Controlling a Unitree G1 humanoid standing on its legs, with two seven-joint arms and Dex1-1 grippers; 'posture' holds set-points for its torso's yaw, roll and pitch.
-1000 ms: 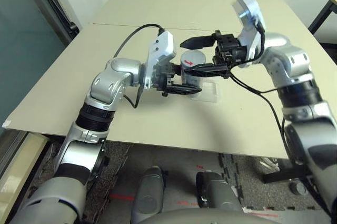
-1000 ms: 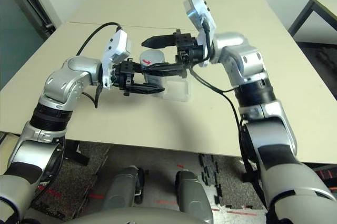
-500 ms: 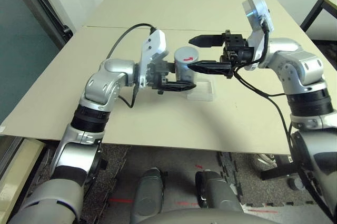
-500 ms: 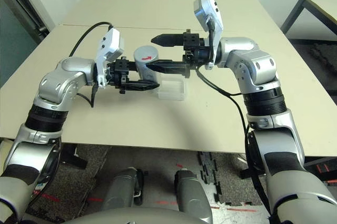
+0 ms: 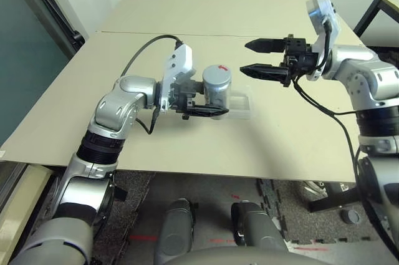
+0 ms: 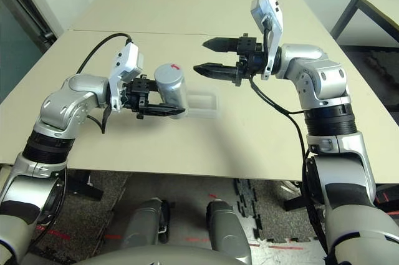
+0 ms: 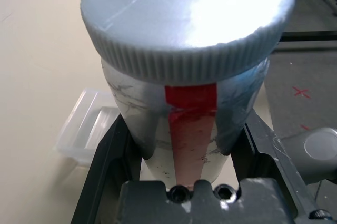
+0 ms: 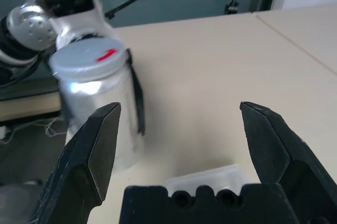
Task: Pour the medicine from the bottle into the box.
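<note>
Your left gripper (image 5: 202, 110) is clamped on the bottle (image 5: 216, 90), holding it upright just beside the box (image 5: 239, 106) — the box lies on the counter (image 5: 262, 146) on the side of the bottle toward your right arm, touching or nearly touching its base as seen from the head camera. The cap (image 7: 184, 18) (grey, ribbed, red mark on top) is on, so nothing can pour yet.

Your right gripper (image 5: 265, 59) hangs in the air with its fingers wide apart, beyond the box from the bottle and higher than the cap, pointing toward it.

The step in hand looks like uncapping. To do it well:

- Bring the right gripper level with the cap's ribbed rim and centre the cap between the fingers before you close — a bite on one edge will likely slip.
- Grip the rim only, not the bottle's shoulder under it.
- Keep the left grip firm and low on the body, as it is, so the bottle doesn't turn with the cap.
- Hold the bottle upright until the cap is clear, then tilt over the box's open middle, not its near wall.
</note>
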